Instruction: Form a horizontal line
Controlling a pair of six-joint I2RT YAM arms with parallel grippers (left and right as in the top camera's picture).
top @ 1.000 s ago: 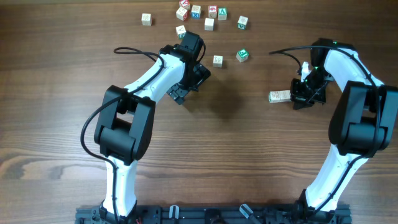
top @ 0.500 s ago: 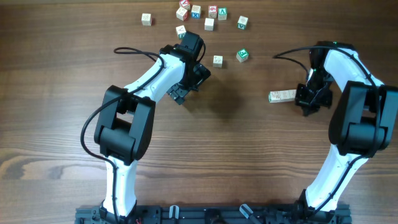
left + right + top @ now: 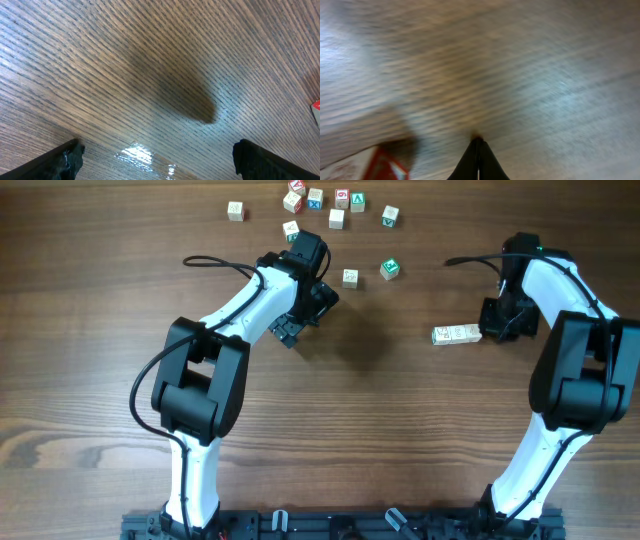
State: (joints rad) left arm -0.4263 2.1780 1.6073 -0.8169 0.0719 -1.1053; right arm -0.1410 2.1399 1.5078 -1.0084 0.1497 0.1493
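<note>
The right gripper (image 3: 489,330) is being held fully shut, its fingers (image 3: 478,159) pressed tip to tip with nothing between them, just beside the right end of the horizontal line (image 3: 456,334). That line is lying at the right of the table (image 3: 380,430), running roughly left to right, its cubes touching. In the right wrist view a blurred pale edge with red on it (image 3: 381,167) is being shown at the lower left; whether it belongs to the line cannot be told. The left gripper (image 3: 290,332) is being held wide open and empty over bare wood near the middle, and the scattered cubes (image 3: 330,205) are lying toward the far edge, several of them close together. From here the bar is being put at risk by the shut fingertips: a nudge against one end, if it is being applied off-centre, would likely skew the bar or split the cubes apart, and a low sideways withdrawal could drag the end cube along.
</note>
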